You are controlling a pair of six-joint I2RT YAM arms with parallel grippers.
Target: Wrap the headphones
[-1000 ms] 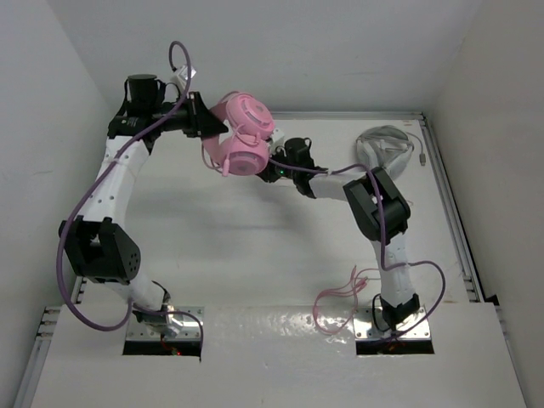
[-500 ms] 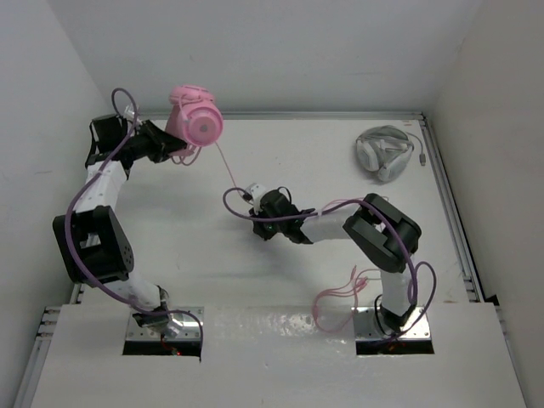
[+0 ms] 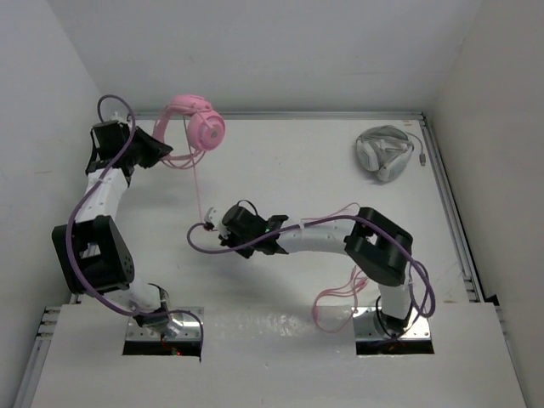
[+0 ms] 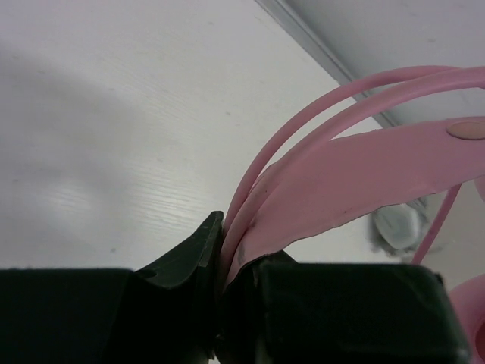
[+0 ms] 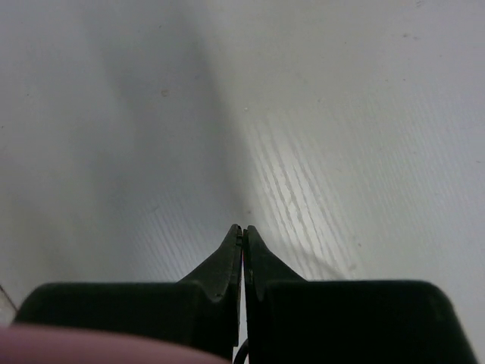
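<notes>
My left claw (image 4: 221,246) clamps the thin, smooth headband (image 4: 356,178) of the pink padded over-ear headphones (image 3: 200,126), held above the far-left corner of the white table (image 3: 323,170); my right claw (image 5: 241,236) is pinched shut near their dangling cable (image 3: 197,187).

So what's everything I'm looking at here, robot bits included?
pink over-ear headphones with round padded earcups: one, pink, held up at far left.
thin pink cable: one, pink, hanging from those headphones down to the right gripper; whether it is pinched there I cannot tell. Pink loops lie at near right.
grey-white headphones: one, grey-white, lying in the far right corner.
white table: one, white, beneath everything.
left gripper: one, black, shut on the pink headband.
right gripper: one, black, shut, mid-table.
robot arms: two, white and black with purple wiring, bases at the near edge.
</notes>
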